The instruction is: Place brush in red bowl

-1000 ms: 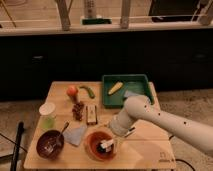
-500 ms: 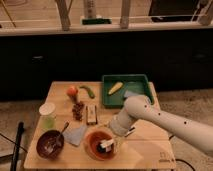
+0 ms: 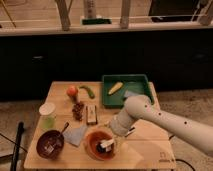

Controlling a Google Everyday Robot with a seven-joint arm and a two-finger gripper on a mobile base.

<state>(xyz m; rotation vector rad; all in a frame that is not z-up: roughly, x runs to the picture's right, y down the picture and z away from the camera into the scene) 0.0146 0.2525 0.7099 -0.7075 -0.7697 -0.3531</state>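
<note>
The red bowl (image 3: 98,145) sits near the front edge of the wooden table (image 3: 145,150), orange-red and shallow. The brush (image 3: 106,145) shows as a white piece with a dark end lying inside the bowl. My gripper (image 3: 113,136) hangs over the bowl's right rim, at the end of the white arm that reaches in from the right. The arm does not hide the brush handle.
A dark maroon bowl (image 3: 50,144) with a dark-handled utensil stands front left. A grey cloth (image 3: 76,134), a snack bar (image 3: 91,114), grapes (image 3: 78,110), a cup (image 3: 47,114), an apple (image 3: 72,91) and a green pepper (image 3: 88,91) lie nearby. A green tray (image 3: 126,90) holds an ear of corn.
</note>
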